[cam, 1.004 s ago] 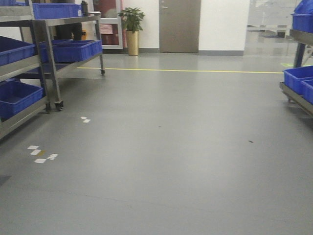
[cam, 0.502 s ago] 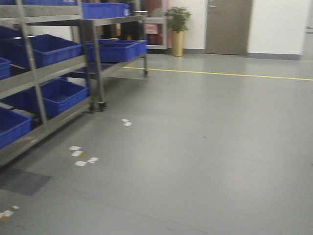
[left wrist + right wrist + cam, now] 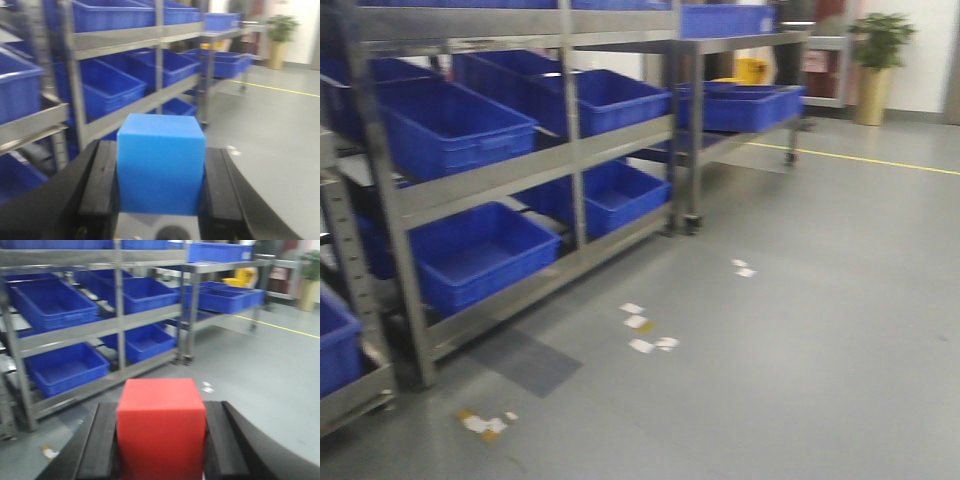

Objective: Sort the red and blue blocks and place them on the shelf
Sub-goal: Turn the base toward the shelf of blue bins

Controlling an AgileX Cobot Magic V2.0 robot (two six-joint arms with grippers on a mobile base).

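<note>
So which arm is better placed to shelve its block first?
Probably left: the left gripper holds the blue block with the shelf close by; the right gripper, holding the red block, sees it farther off.

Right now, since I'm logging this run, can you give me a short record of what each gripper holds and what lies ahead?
left gripper: shut on blue block
right gripper: shut on red block
shelf: steel, tiered, ahead to the left
bins: blue, on the shelf tiers
floor: grey, with white tape marks and a yellow line
placed: neither block yet
</note>
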